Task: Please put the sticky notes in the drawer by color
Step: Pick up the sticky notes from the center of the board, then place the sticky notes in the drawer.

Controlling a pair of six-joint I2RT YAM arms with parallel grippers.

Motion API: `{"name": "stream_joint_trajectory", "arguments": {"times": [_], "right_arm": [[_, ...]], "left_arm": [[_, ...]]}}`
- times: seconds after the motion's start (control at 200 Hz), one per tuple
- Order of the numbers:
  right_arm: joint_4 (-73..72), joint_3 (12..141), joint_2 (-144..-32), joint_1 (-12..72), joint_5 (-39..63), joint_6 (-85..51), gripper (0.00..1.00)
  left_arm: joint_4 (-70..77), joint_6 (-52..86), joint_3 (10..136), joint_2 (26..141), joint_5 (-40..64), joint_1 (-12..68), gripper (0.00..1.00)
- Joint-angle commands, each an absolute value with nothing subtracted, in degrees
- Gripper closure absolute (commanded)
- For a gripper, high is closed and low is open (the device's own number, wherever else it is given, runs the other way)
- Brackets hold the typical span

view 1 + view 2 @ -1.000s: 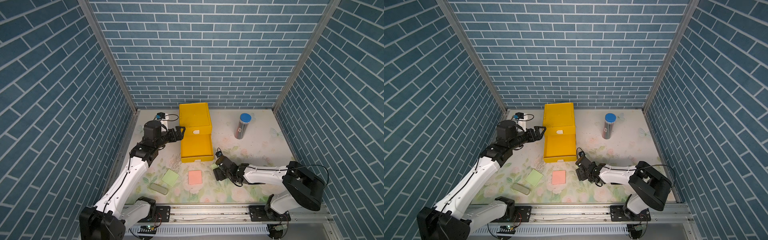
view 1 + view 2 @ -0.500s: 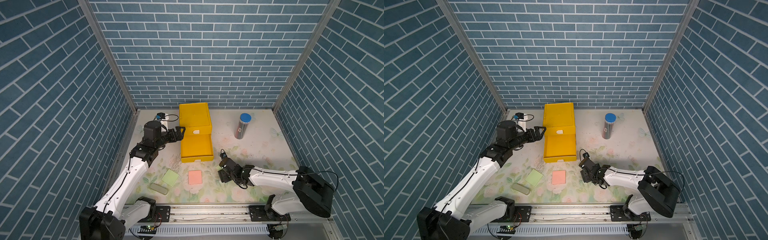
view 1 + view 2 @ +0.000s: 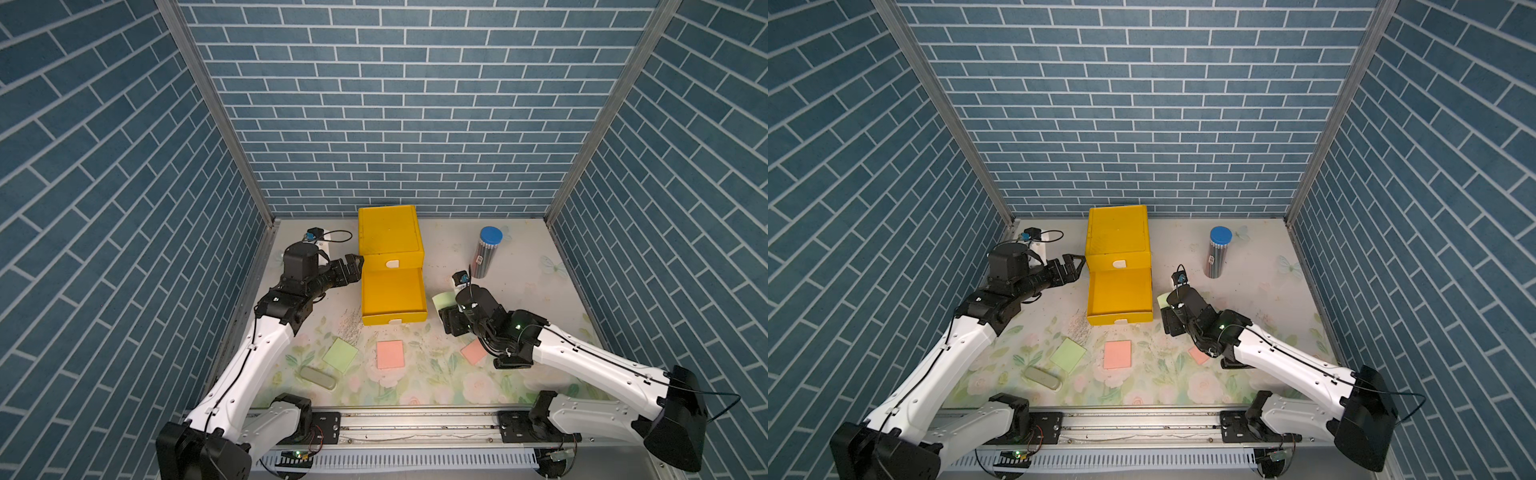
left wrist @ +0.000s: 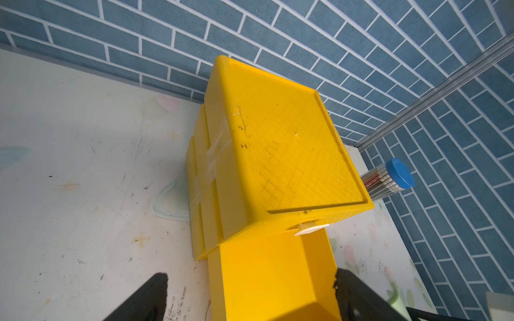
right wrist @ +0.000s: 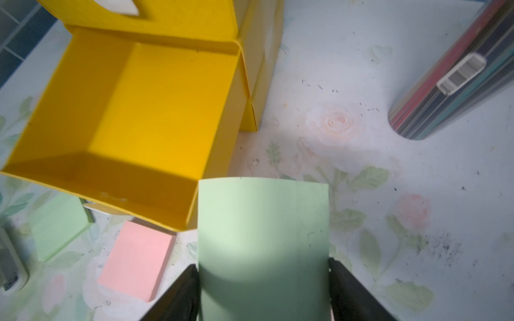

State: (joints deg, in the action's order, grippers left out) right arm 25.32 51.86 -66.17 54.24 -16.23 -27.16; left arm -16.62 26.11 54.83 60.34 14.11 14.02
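The drawer is a yellow cabinet (image 3: 388, 237) (image 3: 1117, 237) (image 4: 283, 155) with its bottom drawer (image 3: 392, 297) (image 3: 1119, 297) (image 5: 155, 111) pulled out; I see only yellow inside. My right gripper (image 3: 446, 316) (image 3: 1169, 316) (image 5: 261, 265) is shut on a light green sticky note pad (image 3: 442, 300) (image 3: 1163, 299) (image 5: 262, 236), held off the table just right of the pulled-out drawer. A green pad (image 3: 340, 354) (image 3: 1068, 354) and a pink pad (image 3: 390, 354) (image 3: 1117, 354) (image 5: 136, 258) lie in front. Another pink pad (image 3: 473, 351) shows under the right arm. My left gripper (image 3: 353, 266) (image 3: 1073, 264) (image 4: 250, 278) stands open at the cabinet's left side.
A clear pencil tube with a blue cap (image 3: 485, 253) (image 3: 1217, 253) (image 5: 445, 91) stands at the back right. A grey-green oblong case (image 3: 318, 377) (image 3: 1042, 378) lies near the front left. Brick walls close in the table on three sides.
My right gripper has closed on the green pad, lifted it and carried it back toward the pulled-out drawer's right side, uncovering a pink pad. The left arm has drawn slightly left, away from the cabinet.
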Motion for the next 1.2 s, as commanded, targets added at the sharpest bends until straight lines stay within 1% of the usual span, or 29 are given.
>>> {"name": "stream_joint_trajectory", "arguments": {"times": [0.0,0.075,0.19,0.26,0.345,0.47,0.52,0.6,0.65,0.705,0.815,0.91,1.1,1.195], "right_arm": [[26.74,56.83,-68.88,55.12,-15.55,-23.73,0.27],[24.6,60.06,-72.06,55.97,-14.26,-22.25,0.27],[21.04,65.16,-78.43,56.93,-10.92,-21.06,0.27],[19.76,68.24,-83.1,57.07,-6.74,-20.97,0.27],[19.24,70.84,-87.94,57.31,-5.01,-20.3,0.27],[21.04,73.61,-93.21,57.37,-9.36,-17.9,0.27],[22.0,75.27,-95.48,57.3,-10.59,-16.73,0.27],[24.05,78.05,-99.78,56.97,-10.78,-15.45,0.22],[24.73,79.79,-102.27,56.82,-9.79,-14.85,0.18],[25.62,81.78,-104.25,56.85,-9.62,-14.6,0.17],[24.68,83.19,-105.2,56.83,-10.2,-14.29,0.14],[24.36,84.55,-105.6,56.86,-10.68,-13.82,0.11],[23.23,84.08,-102.91,56.85,-8.57,-14.15,0.11],[22.7,83.35,-100.32,56.87,-6.75,-14.25,0.11]], "left_arm": [[-18.47,25.57,54.26,58.98,13.6,13.48,0.02],[-20.64,25.23,54.29,59.07,12.29,13.5,0.02],[-27.14,25.24,56.53,58.13,2.05,13.64,0.01],[-31.22,24.85,58.81,58.11,-0.87,13.67,0.0],[-36.17,24.06,60.94,59.36,-0.56,13.62,0.0],[-40.36,23.03,59.06,58.83,1.41,13.62,0.0],[-40.96,23.77,57.79,58.35,2.41,13.69,0.05],[-41.57,24.67,57.14,57.79,3.02,14.98,0.06],[-41.94,24.78,56.81,57.39,2.66,15.12,0.06],[-42.51,24.75,56.33,57.14,3.01,15.28,0.06],[-43.43,24.6,53.8,57.37,2.56,15.72,0.06],[-42.01,27.64,49.05,56.83,1.89,17.76,0.05],[-38.48,34.57,38.44,51.72,1.51,19.12,0.0],[-39.4,36.63,38.83,52.38,-0.66,21.33,0.0]]}}
